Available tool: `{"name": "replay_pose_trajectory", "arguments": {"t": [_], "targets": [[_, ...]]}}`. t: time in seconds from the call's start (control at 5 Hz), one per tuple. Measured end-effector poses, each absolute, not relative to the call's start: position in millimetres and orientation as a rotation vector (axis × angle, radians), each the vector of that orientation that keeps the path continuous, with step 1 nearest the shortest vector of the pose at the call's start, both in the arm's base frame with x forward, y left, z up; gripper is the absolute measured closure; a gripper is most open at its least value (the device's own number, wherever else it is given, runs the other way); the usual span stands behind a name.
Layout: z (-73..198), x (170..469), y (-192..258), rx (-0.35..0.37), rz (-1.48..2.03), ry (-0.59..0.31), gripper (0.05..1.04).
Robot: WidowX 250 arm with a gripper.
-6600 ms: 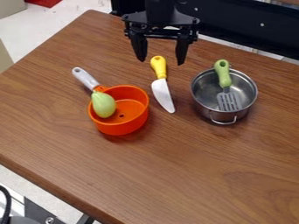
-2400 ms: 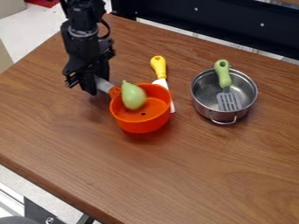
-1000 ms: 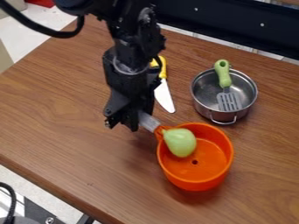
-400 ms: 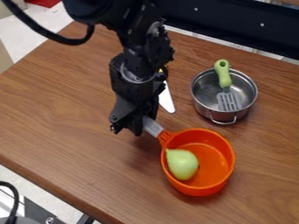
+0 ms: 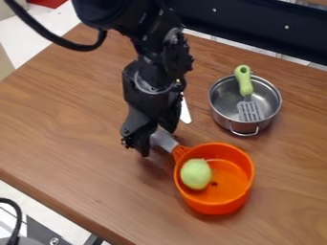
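Hand gripping orange pan, green pear inside now rolled over.

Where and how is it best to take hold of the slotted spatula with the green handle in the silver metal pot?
Probably by the thick green handle, from above, closing across its narrow width. It slants up over the far rim of the pot, so it looks easier to reach than the grey slotted blade inside.

Bright, diffuse light, apparently from above; soft-edged shadow on brown wooden desk beside orange plastic saucepan; small glints on shiny steel pot; white floor very bright, upper left; black robot arm dark
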State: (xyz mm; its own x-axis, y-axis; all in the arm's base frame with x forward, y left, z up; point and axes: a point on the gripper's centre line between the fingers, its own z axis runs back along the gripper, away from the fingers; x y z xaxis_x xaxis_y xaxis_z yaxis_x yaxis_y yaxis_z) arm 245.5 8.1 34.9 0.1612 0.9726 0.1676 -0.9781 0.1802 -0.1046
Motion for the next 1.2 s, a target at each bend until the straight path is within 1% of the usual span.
{"name": "replay_pose_trajectory", "arguments": {"t": [0.2, 0.8, 1.0, 1.2], "targets": [[36.4, 245.3, 9.0, 0.04, 1.386, -0.205, 0.085], [48.4, 252.6, 13.3, 0.007, 1.415, -0.181, 0.085], [58.7, 256.5, 18.0, -0.01, 1.416, -0.194, 0.085], [67.0, 261.4, 29.1, -0.031, 1.43, -0.171, 0.085]]}}
